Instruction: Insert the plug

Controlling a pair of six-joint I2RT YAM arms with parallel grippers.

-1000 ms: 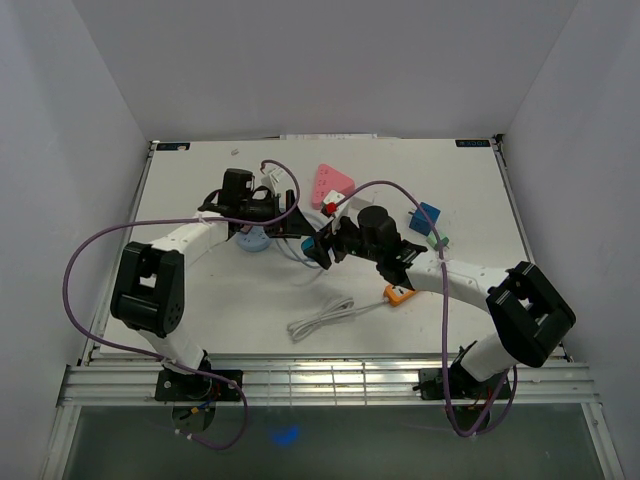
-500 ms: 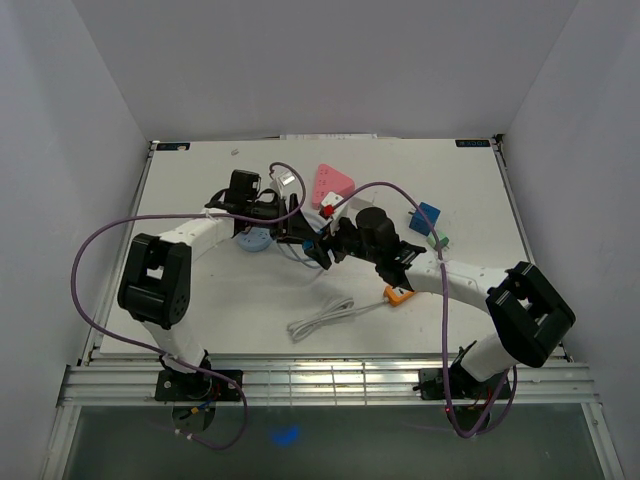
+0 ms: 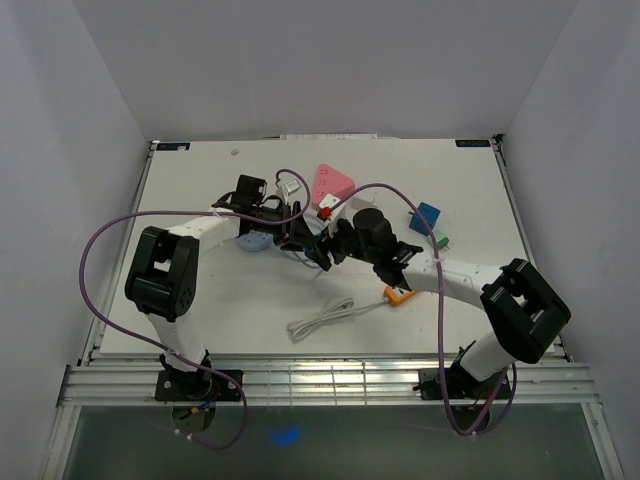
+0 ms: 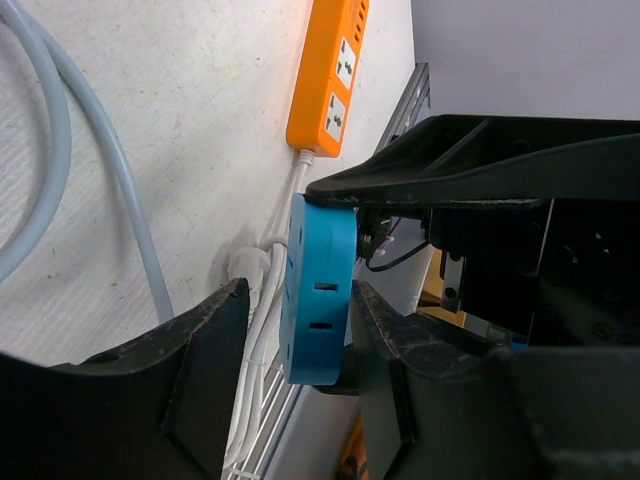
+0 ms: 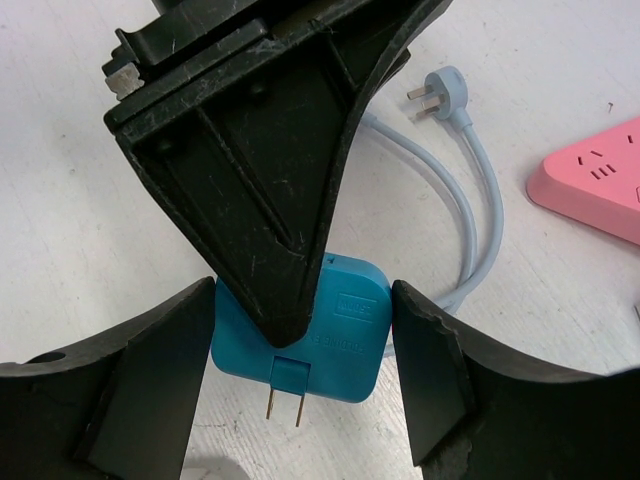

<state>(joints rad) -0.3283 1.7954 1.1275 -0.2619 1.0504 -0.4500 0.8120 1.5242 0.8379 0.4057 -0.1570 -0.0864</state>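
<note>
Fingers [image 5: 150, 390] of right gripper [image 5: 300, 300]: set against the two side edges of the blue plug adapter [image 5: 345, 345], gripping it. Two flat prongs pointed toward the bottom of the right wrist view.

Fingers [image 4: 190, 380] of left gripper [image 4: 297, 292]: narrow, bracketing the same adapter across its broad faces. One finger lay against the back. The other stood just apart from the slotted face, with white cable [image 4: 262, 285] showing through the gap, so there was no clamp on this side.

Adapter, location: mid-table in the top view, between the two meeting grippers, on the near side of the pink power strip [image 3: 331, 183].

Orange power strip [image 3: 398, 294]: flat on the table [image 3: 200, 300], beside the right forearm.

Pale grey cable [image 5: 470, 200]: looped on the table beyond the adapter and ending in a three-pin plug [image 5: 440, 95], which lay loose.

Coiled white lead [image 3: 320, 320]: near the front edge, well apart from both grippers.

Blue block [image 3: 424, 217]: right of the pink strip.
</note>
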